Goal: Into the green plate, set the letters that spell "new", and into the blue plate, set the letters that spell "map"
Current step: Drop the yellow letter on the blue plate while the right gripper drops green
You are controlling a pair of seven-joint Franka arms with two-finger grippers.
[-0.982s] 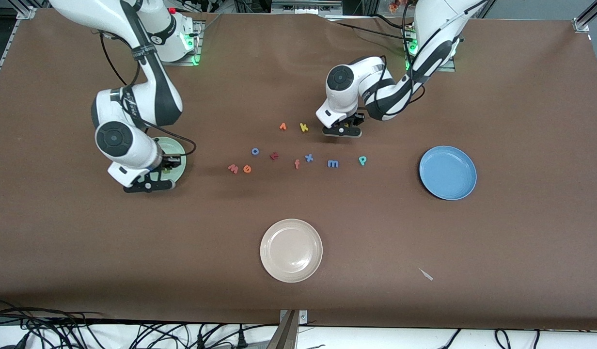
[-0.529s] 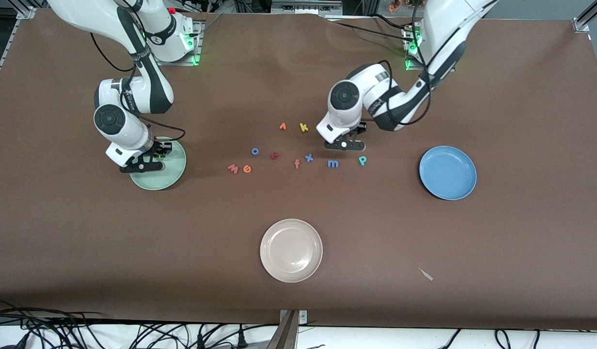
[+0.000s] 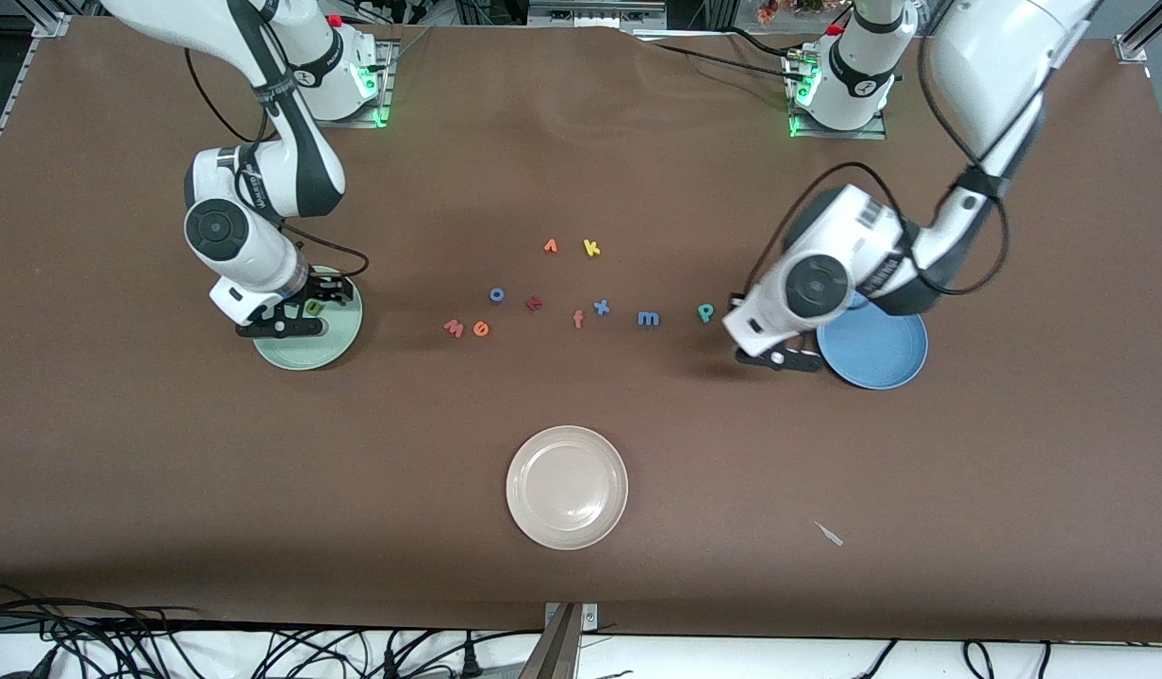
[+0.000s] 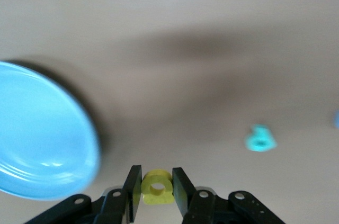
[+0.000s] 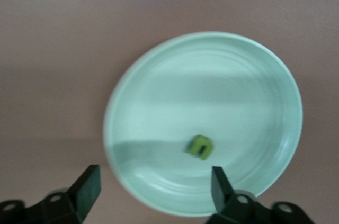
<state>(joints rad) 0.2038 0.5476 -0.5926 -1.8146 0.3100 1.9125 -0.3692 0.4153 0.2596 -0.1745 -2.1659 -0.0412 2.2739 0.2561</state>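
My right gripper (image 3: pixel 291 319) (image 5: pixel 155 187) hangs open over the green plate (image 3: pixel 303 354) (image 5: pixel 132 91). The green n (image 3: pixel 315 306) (image 5: pixel 201 146) lies alone in that plate. My left gripper (image 3: pixel 779 359) (image 4: pixel 157 188) is shut on the yellow a (image 4: pixel 157 186), over bare table just beside the blue plate (image 3: pixel 878 363) (image 4: pixel 42 139), on the rim's letter side. On the table lie the pink w (image 3: pixel 454 327), orange e (image 3: pixel 481 329), blue m (image 3: pixel 647 319) and teal p (image 3: pixel 705 312) (image 4: pixel 259 140).
Other loose letters sit mid-table: blue o (image 3: pixel 496 294), a red letter (image 3: pixel 534 303), salmon f (image 3: pixel 578 319), blue x (image 3: pixel 601 306), orange arrow-like letter (image 3: pixel 550 246), yellow k (image 3: pixel 591 248). A beige plate (image 3: pixel 567 487) stands nearer the front camera.
My right gripper opened and the green n dropped into the green plate. My left arm carried the yellow a from the letter group over to the blue plate's edge.
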